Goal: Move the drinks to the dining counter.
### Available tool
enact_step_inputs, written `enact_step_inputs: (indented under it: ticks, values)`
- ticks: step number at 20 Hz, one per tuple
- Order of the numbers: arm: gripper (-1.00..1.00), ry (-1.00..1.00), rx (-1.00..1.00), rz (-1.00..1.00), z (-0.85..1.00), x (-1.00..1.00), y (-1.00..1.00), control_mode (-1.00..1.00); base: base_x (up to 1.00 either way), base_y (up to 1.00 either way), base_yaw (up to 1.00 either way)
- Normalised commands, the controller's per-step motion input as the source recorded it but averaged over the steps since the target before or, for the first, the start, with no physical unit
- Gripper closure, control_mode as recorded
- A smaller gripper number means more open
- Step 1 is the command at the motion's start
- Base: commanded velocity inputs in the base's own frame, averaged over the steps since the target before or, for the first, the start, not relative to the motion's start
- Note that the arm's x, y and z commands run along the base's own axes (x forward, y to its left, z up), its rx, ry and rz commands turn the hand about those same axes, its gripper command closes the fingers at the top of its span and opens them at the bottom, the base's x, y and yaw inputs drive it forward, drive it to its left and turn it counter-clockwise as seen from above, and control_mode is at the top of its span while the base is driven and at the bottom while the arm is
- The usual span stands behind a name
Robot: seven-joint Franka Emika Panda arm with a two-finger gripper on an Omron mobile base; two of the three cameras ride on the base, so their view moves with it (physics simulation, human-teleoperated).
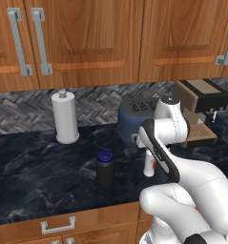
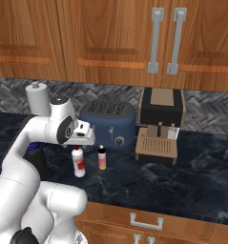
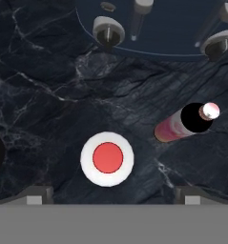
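Wooden wall cabinets [image 1: 87, 38] with grey bar handles [image 2: 156, 40] hang above a grey herringbone tiled backsplash [image 1: 20, 112]. Below runs a dark marbled countertop [image 2: 182, 176] over wooden drawers [image 2: 144, 221] with grey pulls. A paper towel roll [image 1: 65, 116], a blue toaster [image 2: 108, 124] and a coffee machine [image 2: 159, 125] stand against the backsplash.

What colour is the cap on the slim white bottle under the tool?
Red. The slim white bottle's cap shows best in the hand view, seen from straight above.
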Motion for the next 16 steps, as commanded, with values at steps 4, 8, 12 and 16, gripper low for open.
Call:
enact_step_inputs:
  ticks: [4, 8, 12, 16]
  values:
    - [-1.00, 0.00, 0.00, 0.00, 0.00, 0.00, 0.00, -1.00, 0.00, 0.00, 0.00]
    - [-1.00, 0.00, 0.00, 0.00, 0.00, 0.00, 0.00, -1.00, 0.00, 0.00, 0.00]
    - [-1.00, 0.00, 0.00, 0.00, 0.00, 0.01, 0.00, -1.00, 0.00, 0.00, 0.00]
    - [-1.00, 0.00, 0.00, 0.00, -0.01, 0.01, 0.00, -1.00, 0.00, 0.00, 0.00]
